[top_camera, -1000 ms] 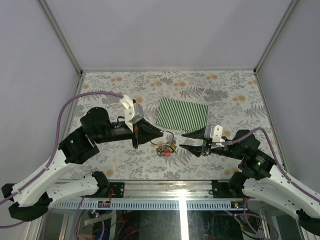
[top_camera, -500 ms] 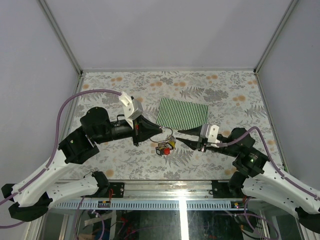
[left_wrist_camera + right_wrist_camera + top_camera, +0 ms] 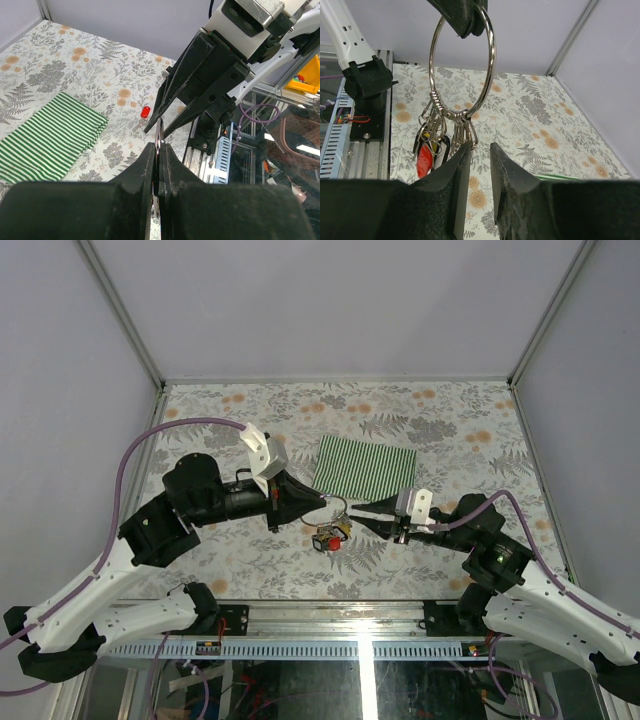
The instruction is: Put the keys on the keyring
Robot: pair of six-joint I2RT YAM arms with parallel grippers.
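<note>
My left gripper (image 3: pixel 322 506) is shut on the thin silver keyring (image 3: pixel 338 508) and holds it upright above the table. In the left wrist view its fingers (image 3: pixel 150 165) pinch the ring's edge (image 3: pixel 159 131). In the right wrist view the keyring (image 3: pixel 463 65) hangs with a bunch of red-, yellow- and black-tagged keys (image 3: pixel 434 146) on clips. My right gripper (image 3: pixel 479 150) is open by a narrow gap and empty, its left finger beside the clips; it also shows from above (image 3: pixel 356 517). A red-tagged key (image 3: pixel 145 112) hangs from the keyring. I cannot pick out a loose black-tagged key.
A green-and-white striped cloth (image 3: pixel 365 468) lies flat behind the grippers, and at the left of the left wrist view (image 3: pixel 45 145). The table has a floral surface (image 3: pixel 460 430) with walls on three sides. The metal front rail (image 3: pixel 330 615) runs along the near edge.
My right gripper has moved left up to the keyring and its jaws have narrowed. My left gripper still holds the ring up, so the key bunch hangs.
</note>
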